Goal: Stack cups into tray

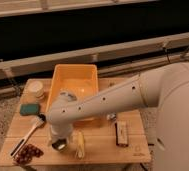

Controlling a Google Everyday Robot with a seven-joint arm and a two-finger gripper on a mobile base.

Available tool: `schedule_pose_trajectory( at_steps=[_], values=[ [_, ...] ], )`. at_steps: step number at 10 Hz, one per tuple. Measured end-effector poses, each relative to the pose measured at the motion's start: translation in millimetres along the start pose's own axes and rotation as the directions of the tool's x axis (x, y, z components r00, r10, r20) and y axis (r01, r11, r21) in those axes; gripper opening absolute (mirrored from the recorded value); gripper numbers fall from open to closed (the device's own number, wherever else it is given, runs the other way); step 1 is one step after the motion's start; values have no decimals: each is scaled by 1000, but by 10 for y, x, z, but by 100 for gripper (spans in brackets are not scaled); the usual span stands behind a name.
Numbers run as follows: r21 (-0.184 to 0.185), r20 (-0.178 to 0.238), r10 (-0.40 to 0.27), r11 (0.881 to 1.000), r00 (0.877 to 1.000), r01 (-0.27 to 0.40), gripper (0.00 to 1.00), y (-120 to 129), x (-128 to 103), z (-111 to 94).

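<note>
tray (75, 79): long axis front-to-back; gripper (58, 145): over table (102, 146), before tray; open-or-shut: cannot tell

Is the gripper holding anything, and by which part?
Cannot be told. The gripper hangs low over the front left of the table, in front of the tray; the arm hides its tip, and no held thing shows.

You're looking at white arm (113, 97): fat rounded tube, dark dots running along it; gripper (58, 144) hanging at its near-left end.
</note>
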Motion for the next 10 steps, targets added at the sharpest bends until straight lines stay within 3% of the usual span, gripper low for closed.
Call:
schedule_pose_trajectory(
  at_steps=[5, 10],
  values=[
    [9, -72, -5, 1000, 997, 5, 63, 14, -171, 10],
    [39, -139, -19, 999, 990, 25, 63, 139, -200, 293]
  ],
)
